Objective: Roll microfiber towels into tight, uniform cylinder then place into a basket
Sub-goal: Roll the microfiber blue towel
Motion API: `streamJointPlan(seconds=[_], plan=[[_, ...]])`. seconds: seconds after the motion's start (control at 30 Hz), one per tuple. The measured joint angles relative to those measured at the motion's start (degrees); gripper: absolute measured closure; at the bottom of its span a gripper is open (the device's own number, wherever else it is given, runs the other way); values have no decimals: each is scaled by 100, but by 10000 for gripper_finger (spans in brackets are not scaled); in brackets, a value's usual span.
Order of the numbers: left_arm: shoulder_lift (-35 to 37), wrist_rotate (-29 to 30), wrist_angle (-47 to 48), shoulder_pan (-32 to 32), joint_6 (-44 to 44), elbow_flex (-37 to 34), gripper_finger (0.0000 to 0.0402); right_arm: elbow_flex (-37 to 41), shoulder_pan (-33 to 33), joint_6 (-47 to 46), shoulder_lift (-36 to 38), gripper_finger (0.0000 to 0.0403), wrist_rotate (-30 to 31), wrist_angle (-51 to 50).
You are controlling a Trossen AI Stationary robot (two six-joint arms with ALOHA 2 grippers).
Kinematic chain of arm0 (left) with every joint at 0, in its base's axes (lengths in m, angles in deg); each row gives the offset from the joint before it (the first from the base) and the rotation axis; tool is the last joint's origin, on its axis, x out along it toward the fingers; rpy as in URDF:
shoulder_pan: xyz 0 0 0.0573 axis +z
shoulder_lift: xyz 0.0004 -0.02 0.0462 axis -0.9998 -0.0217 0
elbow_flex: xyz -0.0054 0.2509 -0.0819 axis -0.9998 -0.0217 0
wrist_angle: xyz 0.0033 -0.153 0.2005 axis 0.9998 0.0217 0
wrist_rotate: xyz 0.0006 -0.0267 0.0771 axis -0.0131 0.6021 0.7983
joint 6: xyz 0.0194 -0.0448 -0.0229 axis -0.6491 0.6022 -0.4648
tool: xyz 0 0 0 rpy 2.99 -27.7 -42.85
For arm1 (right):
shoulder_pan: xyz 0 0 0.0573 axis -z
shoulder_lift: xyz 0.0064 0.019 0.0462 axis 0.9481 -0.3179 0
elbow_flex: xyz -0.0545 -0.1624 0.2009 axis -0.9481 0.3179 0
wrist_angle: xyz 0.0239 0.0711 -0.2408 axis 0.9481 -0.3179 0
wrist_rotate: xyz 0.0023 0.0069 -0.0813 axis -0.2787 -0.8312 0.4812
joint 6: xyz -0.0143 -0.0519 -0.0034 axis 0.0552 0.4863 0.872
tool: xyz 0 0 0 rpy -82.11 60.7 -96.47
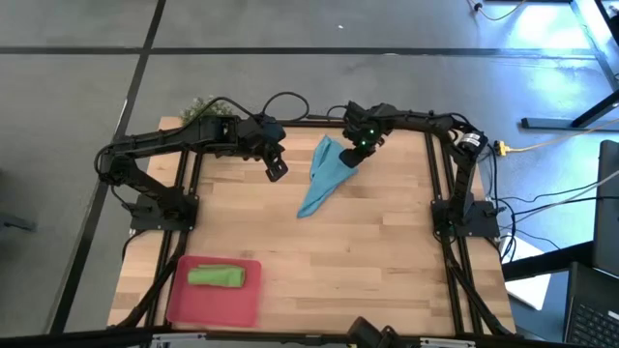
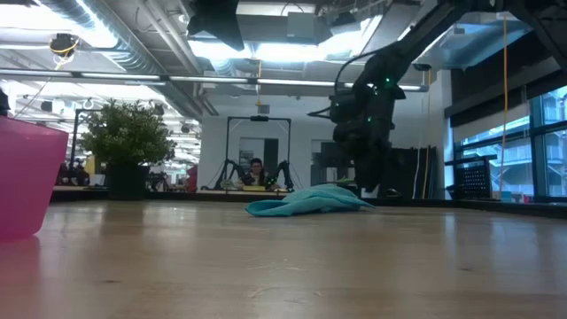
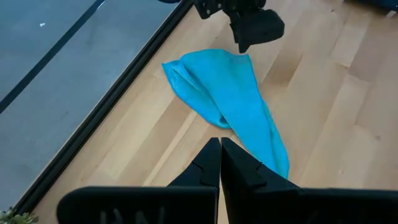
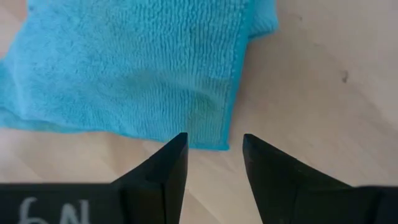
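Dark fingers (image 4: 174, 171) of the right gripper (image 4: 214, 163) fill the near edge of its wrist view, the jaws parted and holding nothing, poised just above a hemmed corner of the light blue towel (image 4: 130, 68). From overhead that right gripper (image 1: 362, 145) sits over the wide end of the blue towel (image 1: 327, 174), which lies crumpled in a long tapering shape on the wooden table (image 1: 387, 251), near the far edge. In the level view the cloth (image 2: 310, 202) rests flat on the table with the gripper directly over its right end; whether the fingertips touch the fabric is hard to tell. The left gripper (image 1: 276, 170) hangs just beside the towel, apart from it, jaws clenched shut on nothing, their tips (image 3: 219, 149) meeting in front of the blue cloth (image 3: 230, 106). Well apart, at the near left corner of the table, the pinkish-red basket (image 1: 198, 302) holds the lime green towel (image 1: 217, 276), rolled into a short cylinder. A small green plant (image 1: 201, 109) stands at the far left corner.
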State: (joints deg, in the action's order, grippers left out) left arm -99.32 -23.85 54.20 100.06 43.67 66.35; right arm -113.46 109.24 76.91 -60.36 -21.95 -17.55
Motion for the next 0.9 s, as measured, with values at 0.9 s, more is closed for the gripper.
streamJointPlan(seconds=[0.9], plan=[[-4, -7, -15, -136, 243, 0, 401, 730, 0, -410, -2, 247, -321, 1286]])
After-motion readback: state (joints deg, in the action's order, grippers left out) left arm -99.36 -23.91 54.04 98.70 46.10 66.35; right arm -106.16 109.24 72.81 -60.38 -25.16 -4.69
